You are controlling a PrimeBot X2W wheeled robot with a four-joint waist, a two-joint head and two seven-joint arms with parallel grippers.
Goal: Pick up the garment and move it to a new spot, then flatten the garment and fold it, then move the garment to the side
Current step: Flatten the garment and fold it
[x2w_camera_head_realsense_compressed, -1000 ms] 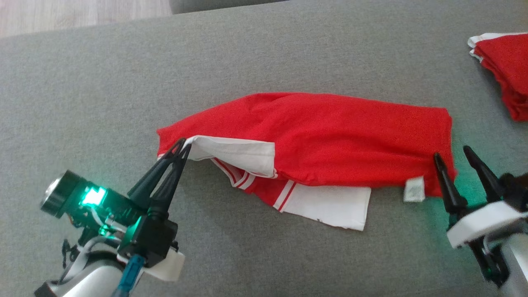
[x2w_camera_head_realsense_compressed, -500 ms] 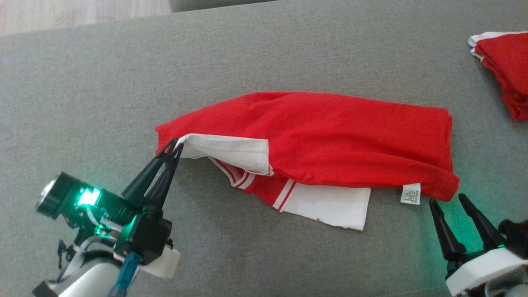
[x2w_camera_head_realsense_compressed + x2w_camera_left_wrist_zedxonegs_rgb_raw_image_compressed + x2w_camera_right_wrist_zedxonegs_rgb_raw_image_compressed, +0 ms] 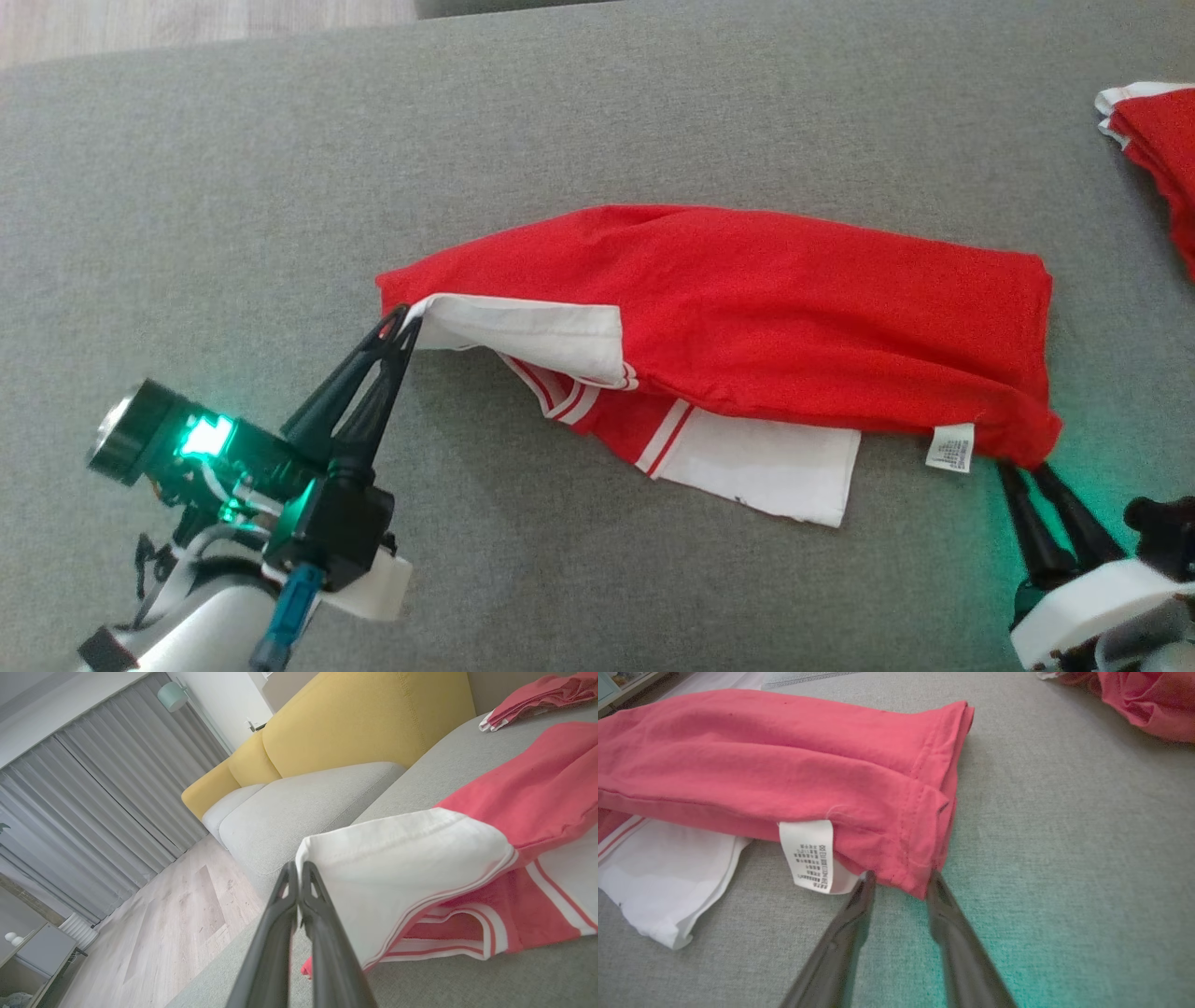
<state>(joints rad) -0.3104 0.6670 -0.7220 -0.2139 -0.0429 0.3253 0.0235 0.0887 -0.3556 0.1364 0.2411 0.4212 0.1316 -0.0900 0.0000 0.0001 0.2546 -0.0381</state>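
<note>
One layer might slip free: the left claw (image 3: 403, 320) pinched the white edge of the garment (image 3: 794, 308), but the right claw (image 3: 901, 875) stood half-open astride its thick red corner.

Bare cushion (image 3: 597, 112) surrounds the garment (image 3: 794, 308); a red pile (image 3: 1162, 140) sits far right.

The left gripper (image 3: 407, 317) and right gripper (image 3: 1022, 469) each carry two long, tapered black fingers (image 3: 355, 401) on a white plastic mount (image 3: 1083, 607), the left adding a green-lit black boxy housing (image 3: 341, 537), a silver-capped dark cylinder (image 3: 126, 439) and a blue plug (image 3: 285, 611) (thin black-and-white cables (image 3: 154, 569) alongside).
</note>
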